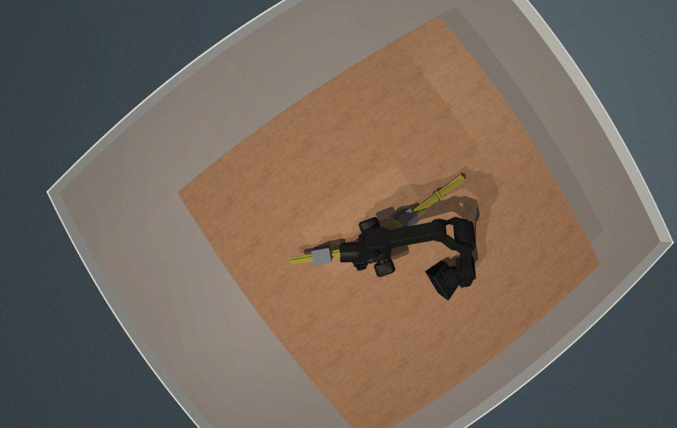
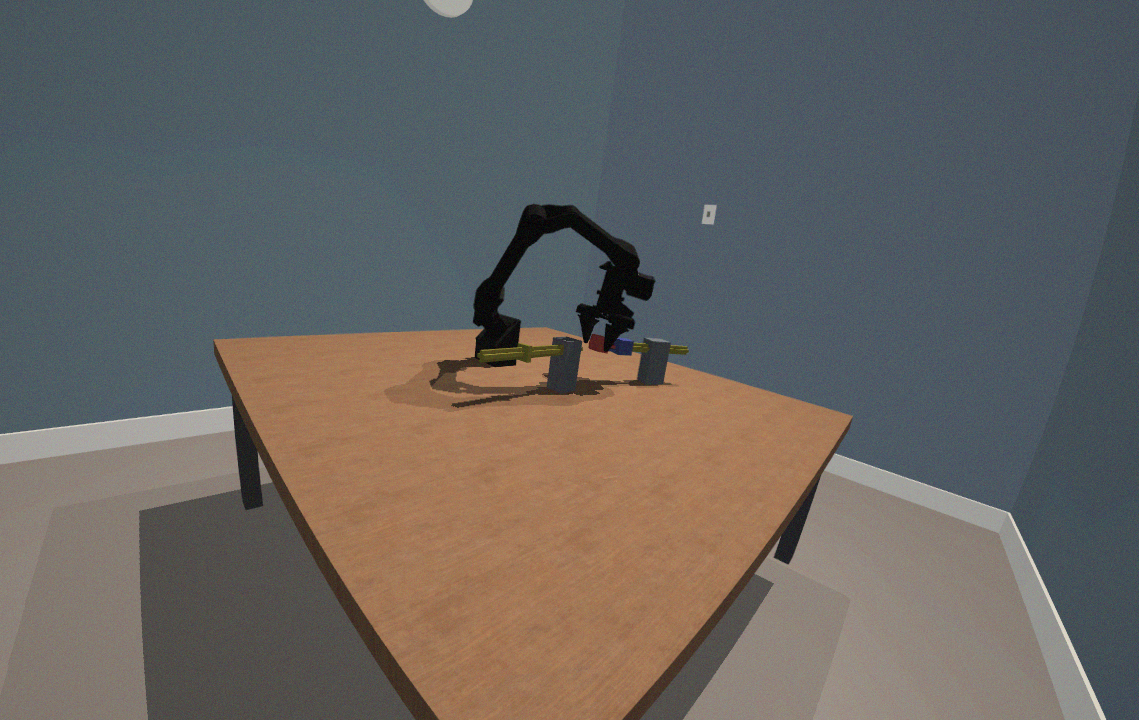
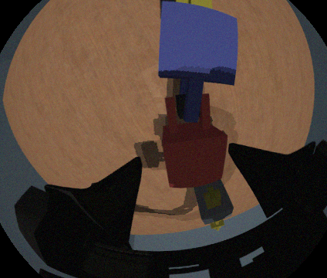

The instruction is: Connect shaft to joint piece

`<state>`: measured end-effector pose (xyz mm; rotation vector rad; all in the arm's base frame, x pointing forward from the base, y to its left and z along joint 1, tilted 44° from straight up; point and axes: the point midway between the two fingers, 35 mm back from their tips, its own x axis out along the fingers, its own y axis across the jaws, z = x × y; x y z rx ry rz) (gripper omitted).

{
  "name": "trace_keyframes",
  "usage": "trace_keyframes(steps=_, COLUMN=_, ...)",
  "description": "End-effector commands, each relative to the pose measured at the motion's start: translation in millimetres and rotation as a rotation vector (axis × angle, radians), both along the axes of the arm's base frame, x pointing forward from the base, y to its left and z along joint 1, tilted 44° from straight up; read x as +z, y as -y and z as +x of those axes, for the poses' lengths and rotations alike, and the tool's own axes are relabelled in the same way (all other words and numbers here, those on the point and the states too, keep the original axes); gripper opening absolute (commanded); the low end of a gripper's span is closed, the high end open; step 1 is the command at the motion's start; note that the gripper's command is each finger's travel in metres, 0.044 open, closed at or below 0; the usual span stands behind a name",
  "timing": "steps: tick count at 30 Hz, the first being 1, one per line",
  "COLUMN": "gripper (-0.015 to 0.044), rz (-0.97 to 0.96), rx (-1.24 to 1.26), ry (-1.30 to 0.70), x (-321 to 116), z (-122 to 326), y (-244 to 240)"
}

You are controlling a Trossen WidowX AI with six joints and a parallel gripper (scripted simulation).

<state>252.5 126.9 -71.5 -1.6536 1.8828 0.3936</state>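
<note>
- Yellow second shaft (image 1: 427, 203) (image 2: 512, 353) passes through its block in the top view, angled to the fixed shaft (image 1: 299, 260) (image 2: 679, 350).
- Exterior: both blocks stand on the table (image 2: 546, 483).
- Wrist: the end effector (image 2: 598, 347) (image 3: 187, 154) is spread, empty, around the red joint piece (image 2: 597, 342) (image 3: 195, 158).

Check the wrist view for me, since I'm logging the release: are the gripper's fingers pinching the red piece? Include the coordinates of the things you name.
No, the gripper (image 3: 187, 154) stands open, with gaps beside the red piece (image 3: 195, 160).

A matt black robot arm (image 1: 415, 234) (image 2: 510, 259) stands on a smooth, wood-grained tabletop (image 1: 287, 175) (image 2: 537, 501) (image 3: 75, 77), with flat-finished grey blocks (image 1: 321, 255) (image 2: 564, 367) and a joint piece (image 2: 597, 342) (image 3: 195, 158) in dull, plastic-looking red.
</note>
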Motion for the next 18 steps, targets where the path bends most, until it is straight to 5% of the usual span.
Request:
trace_keyframes(steps=1, gripper=0.044, rz=-0.042, rx=-0.001, ry=0.0, x=1.4, z=0.7, y=-0.2)
trace_keyframes(steps=9, gripper=0.044, rz=-0.025, rx=-0.015, ry=0.017, x=4.5, z=0.9, y=-2.7)
trace_keyframes(steps=18, gripper=0.044, rz=0.025, rx=-0.187, ry=0.262, x=31.9, z=4.7, y=-31.0)
